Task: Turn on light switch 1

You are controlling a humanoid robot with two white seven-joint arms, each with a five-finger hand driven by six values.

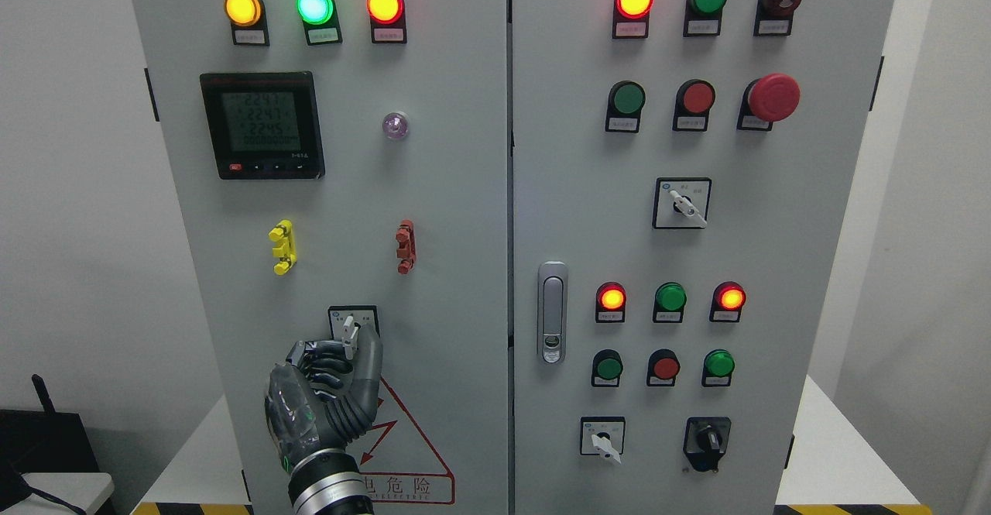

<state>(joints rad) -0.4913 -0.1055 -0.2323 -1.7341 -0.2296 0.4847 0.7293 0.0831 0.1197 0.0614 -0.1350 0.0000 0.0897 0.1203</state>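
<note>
A small rotary switch (351,329) with a white-grey lever sits on a black-framed plate low on the left cabinet door (433,213). Its lever points roughly straight up. My left hand (347,347) rises from the bottom edge and is pressed against the door just below the switch. Its curled fingers (316,358) lie left of the lever and the thumb (373,356) stands to its right, pinching the lever's lower end. The right hand does not show.
Lit yellow, green and red lamps (313,5) top the left door, above a meter (262,124) and yellow and red clips. The right door (813,267) carries more lamps, push buttons, a red emergency button (773,97), other rotary switches and a door latch (552,311).
</note>
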